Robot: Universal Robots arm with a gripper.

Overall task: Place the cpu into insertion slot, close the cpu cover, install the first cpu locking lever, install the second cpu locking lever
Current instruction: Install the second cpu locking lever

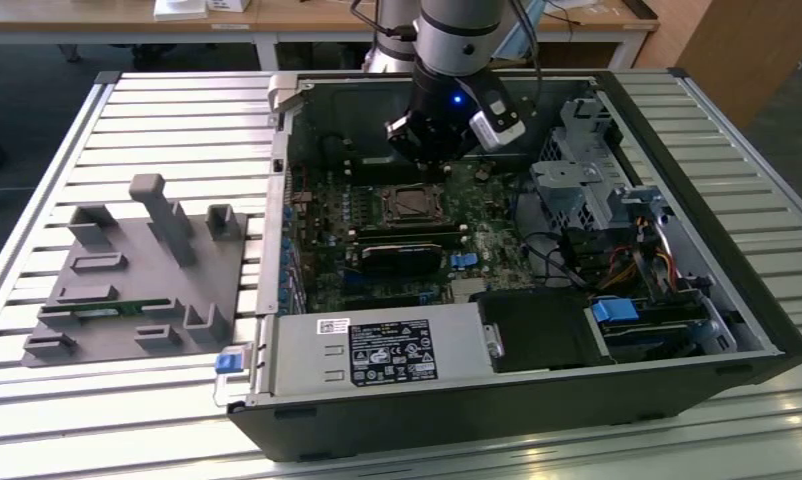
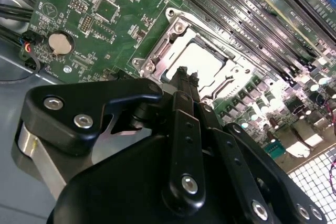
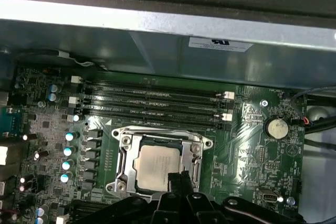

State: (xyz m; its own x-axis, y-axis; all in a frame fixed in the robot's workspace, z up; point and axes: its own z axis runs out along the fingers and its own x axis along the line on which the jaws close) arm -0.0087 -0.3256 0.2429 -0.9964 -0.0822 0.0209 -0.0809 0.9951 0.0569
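Dull silver, the cpu lies seated in its socket with the cpu cover closed around it; the jaws hover just above, pressed together, holding nothing.

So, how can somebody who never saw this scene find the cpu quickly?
Look inside the open computer case at the green motherboard. Below the long parallel memory slots sits a shiny metal cpu cover, and the cpu shows through its window. It is the one flat, plain silver-grey square there, near the gripper.
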